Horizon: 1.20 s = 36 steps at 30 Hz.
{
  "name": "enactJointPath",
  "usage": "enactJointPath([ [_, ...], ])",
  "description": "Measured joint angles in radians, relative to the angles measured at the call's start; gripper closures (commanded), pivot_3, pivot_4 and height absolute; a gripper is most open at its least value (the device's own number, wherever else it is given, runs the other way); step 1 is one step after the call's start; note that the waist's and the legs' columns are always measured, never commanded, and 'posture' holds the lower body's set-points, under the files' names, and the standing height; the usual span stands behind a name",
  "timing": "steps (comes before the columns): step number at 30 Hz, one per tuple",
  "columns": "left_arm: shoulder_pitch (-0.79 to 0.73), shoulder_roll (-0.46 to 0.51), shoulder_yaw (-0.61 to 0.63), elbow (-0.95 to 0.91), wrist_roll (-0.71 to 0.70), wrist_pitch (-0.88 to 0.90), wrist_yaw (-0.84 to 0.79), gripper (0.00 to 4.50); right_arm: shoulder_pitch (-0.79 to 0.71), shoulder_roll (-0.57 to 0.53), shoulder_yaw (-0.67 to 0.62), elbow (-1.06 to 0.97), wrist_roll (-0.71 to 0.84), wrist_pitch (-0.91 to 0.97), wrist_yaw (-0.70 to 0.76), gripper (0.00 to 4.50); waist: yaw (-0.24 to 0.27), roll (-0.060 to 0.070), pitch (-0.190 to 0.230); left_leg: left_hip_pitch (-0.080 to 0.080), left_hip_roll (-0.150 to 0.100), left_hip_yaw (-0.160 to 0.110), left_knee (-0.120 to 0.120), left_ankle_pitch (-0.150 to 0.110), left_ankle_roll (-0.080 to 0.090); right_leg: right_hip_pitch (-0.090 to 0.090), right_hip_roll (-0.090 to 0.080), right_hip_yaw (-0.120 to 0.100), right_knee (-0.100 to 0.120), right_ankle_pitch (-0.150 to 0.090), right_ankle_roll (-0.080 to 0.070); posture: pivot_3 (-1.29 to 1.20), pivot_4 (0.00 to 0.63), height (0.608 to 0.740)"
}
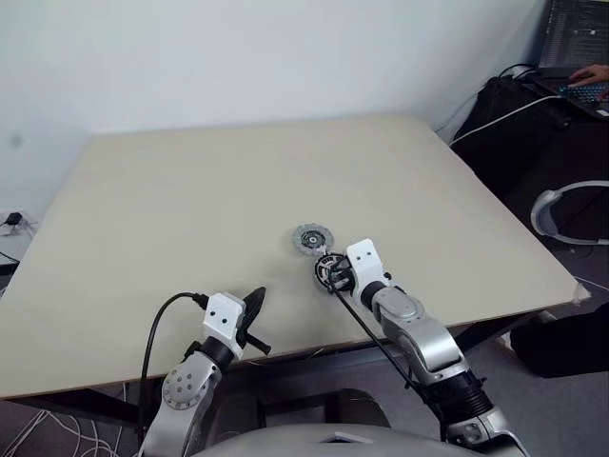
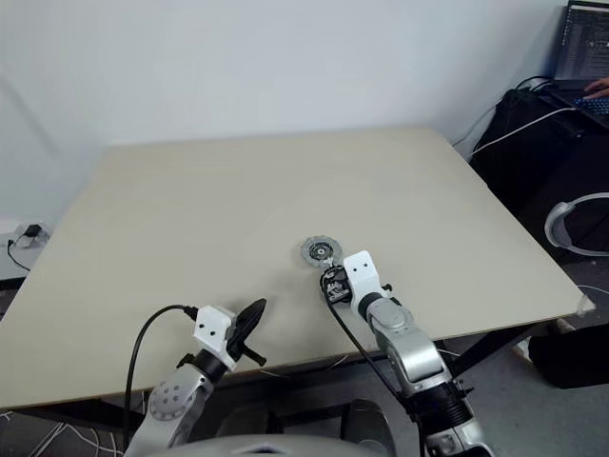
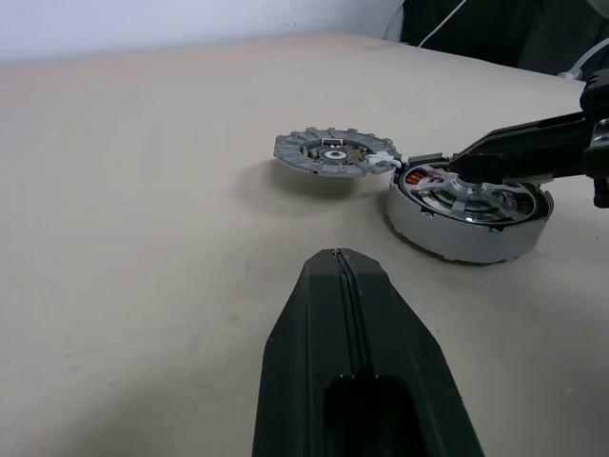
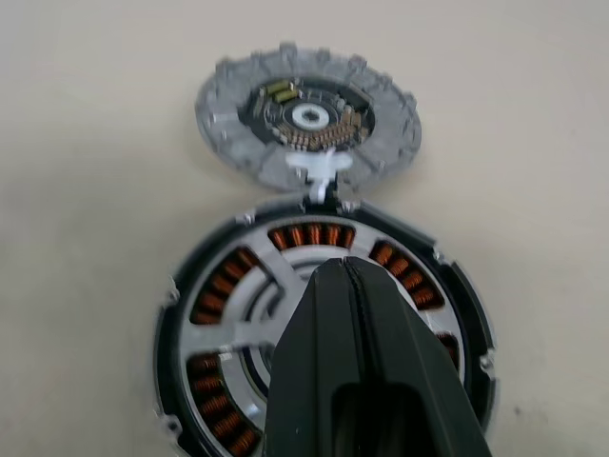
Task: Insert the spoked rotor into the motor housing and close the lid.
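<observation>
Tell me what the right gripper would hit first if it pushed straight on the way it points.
The spoked rotor seated in the motor housing; the right gripper, shut, seems already at it.

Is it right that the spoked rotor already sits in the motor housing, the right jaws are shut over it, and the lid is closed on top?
Not quite: the lid is not closed. It lies open on the table beside the motor housing, as the right wrist view shows. The rest holds: the spoked rotor sits in the housing, and the right gripper is over it with its jaws shut.
</observation>
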Motion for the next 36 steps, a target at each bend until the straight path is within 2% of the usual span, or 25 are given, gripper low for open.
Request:
enactJointPath([
  [7, -0.014, 0.001, 0.0, 0.006, 0.0, -0.001, -0.001, 4.5, -0.006, 0.029, -0.015, 0.023, -0.028, -0.008, 0.012, 4.48, 0.005, 0.0, 0.0, 0.002, 0.0, 0.0, 0.001, 0.0, 0.0, 0.001, 0.0, 0.0, 0.0, 0.0, 0.001, 0.0, 0.0, 0.74],
  [20, -0.016, 0.002, -0.001, 0.002, 0.0, 0.023, 0.0, 4.5, 0.023, 0.011, -0.036, -0.008, -0.049, 0.024, 0.092, 4.48, 0.008, 0.0, -0.006, 0.005, 0.0, 0.0, 0.001, -0.002, -0.003, 0.003, -0.001, 0.0, 0.0, 0.0, 0.001, 0.0, 0.0, 0.74],
  [22, -0.014, 0.001, -0.002, 0.002, 0.0, 0.022, 0.0, 4.5, 0.019, -0.032, -0.026, -0.052, -0.049, 0.036, 0.138, 4.48, 0.008, 0.001, -0.004, 0.005, 0.0, 0.0, 0.001, -0.001, -0.002, 0.002, -0.001, 0.0, 0.0, 0.0, 0.001, 0.0, 0.0, 0.74],
  [25, -0.012, -0.001, -0.01, 0.002, 0.0, 0.021, 0.0, 4.5, -0.028, -0.152, 0.007, -0.138, -0.051, 0.09, 0.244, 4.48, 0.008, 0.001, -0.004, 0.005, 0.0, 0.001, 0.0, 0.0, 0.0, 0.002, -0.001, 0.0, 0.0, 0.0, 0.0, 0.0, 0.0, 0.74],
  [28, -0.011, -0.003, -0.013, 0.003, 0.0, 0.015, 0.0, 4.5, -0.073, -0.249, 0.032, -0.194, -0.048, 0.15, 0.344, 3.92, 0.009, 0.001, -0.004, 0.005, 0.0, 0.0, 0.0, 0.0, 0.0, 0.002, -0.001, -0.001, 0.0, 0.0, 0.0, 0.0, 0.0, 0.74],
  [31, -0.011, -0.01, -0.012, 0.021, -0.001, -0.009, -0.001, 4.5, -0.094, -0.328, 0.075, -0.21, -0.045, 0.199, 0.433, 3.0, 0.011, 0.001, -0.004, 0.005, 0.0, 0.0, 0.001, 0.0, 0.0, 0.002, -0.001, -0.001, 0.0, 0.0, 0.0, 0.0, 0.0, 0.74],
  [36, -0.015, -0.018, -0.008, 0.095, 0.0, -0.063, -0.002, 4.5, -0.149, -0.473, 0.191, -0.211, -0.09, 0.201, 0.584, 3.0, 0.011, -0.001, -0.003, 0.005, -0.001, 0.0, 0.001, 0.0, 0.0, 0.002, -0.001, -0.001, 0.0, 0.0, 0.0, 0.0, 0.0, 0.74],
])
